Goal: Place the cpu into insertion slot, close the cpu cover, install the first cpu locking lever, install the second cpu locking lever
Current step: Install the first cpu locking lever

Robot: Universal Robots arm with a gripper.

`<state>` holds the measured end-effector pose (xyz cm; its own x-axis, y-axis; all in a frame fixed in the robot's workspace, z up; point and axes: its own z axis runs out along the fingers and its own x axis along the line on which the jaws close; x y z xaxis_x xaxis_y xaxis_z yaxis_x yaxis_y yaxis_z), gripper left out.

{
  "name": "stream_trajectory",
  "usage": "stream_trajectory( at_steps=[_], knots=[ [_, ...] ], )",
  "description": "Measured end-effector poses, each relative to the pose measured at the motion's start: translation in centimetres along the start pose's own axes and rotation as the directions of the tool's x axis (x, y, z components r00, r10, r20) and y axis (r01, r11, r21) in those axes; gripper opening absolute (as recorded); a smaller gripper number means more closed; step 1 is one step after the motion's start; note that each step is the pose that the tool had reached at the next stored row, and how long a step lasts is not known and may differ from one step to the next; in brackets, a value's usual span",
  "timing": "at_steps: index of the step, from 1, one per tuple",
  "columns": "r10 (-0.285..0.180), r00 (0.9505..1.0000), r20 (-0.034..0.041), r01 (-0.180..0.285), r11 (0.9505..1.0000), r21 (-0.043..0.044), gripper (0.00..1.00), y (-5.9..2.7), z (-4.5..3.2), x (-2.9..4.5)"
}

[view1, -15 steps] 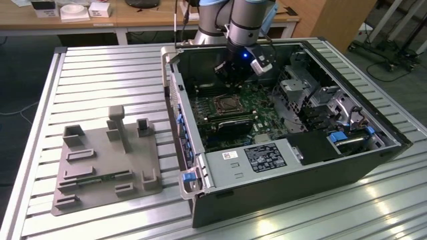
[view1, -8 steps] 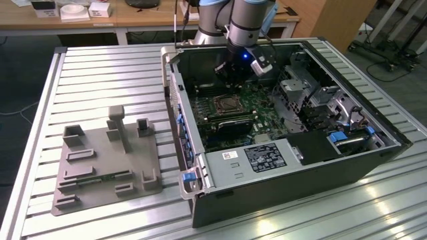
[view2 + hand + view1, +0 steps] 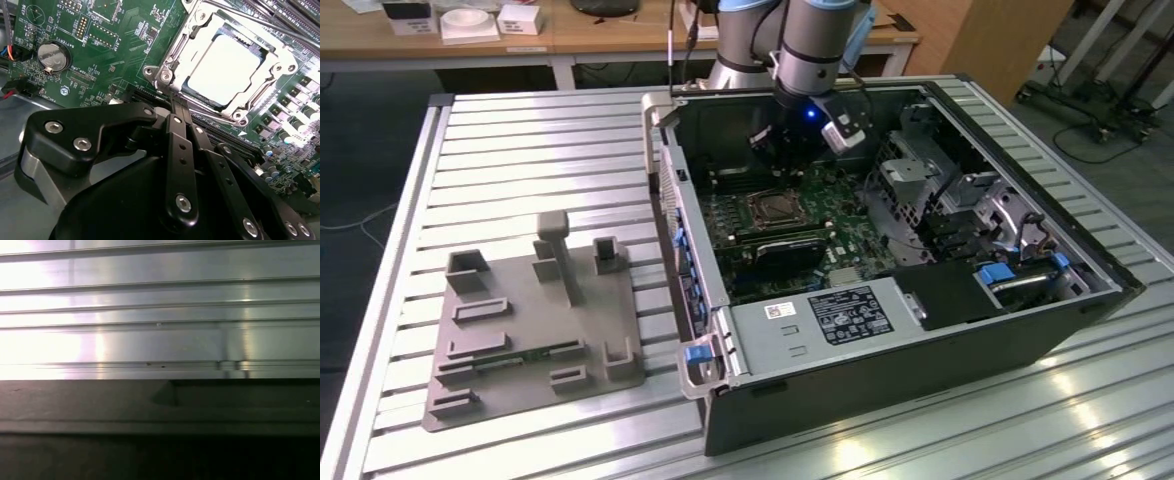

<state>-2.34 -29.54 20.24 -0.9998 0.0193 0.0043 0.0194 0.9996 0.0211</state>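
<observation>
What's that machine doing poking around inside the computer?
A robot arm is reaching into an open computer case that lies on a slatted metal table. In the second wrist view its pincer is shut, holds nothing, and hangs just beside the processor socket on the green motherboard. The cpu already sits in that socket, and the cpu cover lies down around it.

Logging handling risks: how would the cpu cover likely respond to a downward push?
The cpu cover looks like thin, stiff sheet metal, probably light. It lies flat around the cpu, so a push would likely meet firm support. Its shiny surface may be slippery.
</observation>
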Motion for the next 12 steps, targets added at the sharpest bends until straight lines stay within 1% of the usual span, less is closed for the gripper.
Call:
stream_trajectory(
  at_steps=[12],
  knots=[
    [0.000, 1.0000, 0.0001, 0.000, 1.0000, -0.0003, 0.10, -0.21, 0.18, -0.01]
  ],
)
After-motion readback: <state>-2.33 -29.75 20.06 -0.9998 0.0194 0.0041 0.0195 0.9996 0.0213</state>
